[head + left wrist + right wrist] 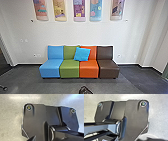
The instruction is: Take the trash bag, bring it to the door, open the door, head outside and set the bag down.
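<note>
At the bottom middle edge of the head view, a small black thing point(85, 90) with a rounded, creased top pokes up. Whether it is the trash bag or part of the robot, I cannot tell. A dark, uneven shape point(154, 139) runs along the lower edge of the right wrist view; it may be black bag material, but that is unclear. The robot's own dark plate and jointed bar cover much of both wrist views. How my left and right grippers stand, and whether either holds something, cannot be made out.
A low four-seat sofa point(70, 68) in blue, green, orange and brown stands against the white wall point(75, 32) ahead, a blue cushion point(82, 54) on it. Colourful panels point(79, 10) hang above. Grey floor point(57, 86) lies before it; a dark opening point(3, 62) is at far left.
</note>
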{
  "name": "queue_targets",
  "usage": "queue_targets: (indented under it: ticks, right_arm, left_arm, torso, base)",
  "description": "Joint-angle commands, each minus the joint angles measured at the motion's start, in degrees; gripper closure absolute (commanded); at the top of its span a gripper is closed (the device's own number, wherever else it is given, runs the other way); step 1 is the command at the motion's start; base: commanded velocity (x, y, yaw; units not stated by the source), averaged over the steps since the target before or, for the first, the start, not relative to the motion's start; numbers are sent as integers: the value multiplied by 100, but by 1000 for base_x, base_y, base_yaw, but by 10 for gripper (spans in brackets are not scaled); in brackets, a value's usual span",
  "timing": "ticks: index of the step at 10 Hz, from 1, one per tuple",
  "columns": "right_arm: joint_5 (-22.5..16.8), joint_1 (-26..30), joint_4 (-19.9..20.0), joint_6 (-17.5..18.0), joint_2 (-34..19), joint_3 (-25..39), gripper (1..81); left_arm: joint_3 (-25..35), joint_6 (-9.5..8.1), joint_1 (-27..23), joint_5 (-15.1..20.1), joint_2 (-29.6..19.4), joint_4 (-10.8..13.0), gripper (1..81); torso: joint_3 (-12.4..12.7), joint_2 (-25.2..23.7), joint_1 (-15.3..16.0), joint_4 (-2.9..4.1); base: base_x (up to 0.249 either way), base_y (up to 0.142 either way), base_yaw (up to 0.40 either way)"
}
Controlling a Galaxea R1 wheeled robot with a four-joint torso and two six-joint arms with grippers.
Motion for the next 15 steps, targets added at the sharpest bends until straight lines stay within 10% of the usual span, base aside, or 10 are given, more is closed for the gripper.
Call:
queue_targets:
  ticks: [1, 15]
  right_arm:
    - [-308, 250, 42, -23, -118, -120, 10]
    - [-308, 285, 16, -23, -57, -138, 10]
  left_arm:
    - [12, -11, -362, 322, -31, -3, 10]
    - [-41, -11, -371, 330, -40, -20, 10]
  torso:
    - [0, 0, 0, 0]
    - [0, 0, 0, 0]
  base:
    - [136, 0, 0]
    - [136, 0, 0]
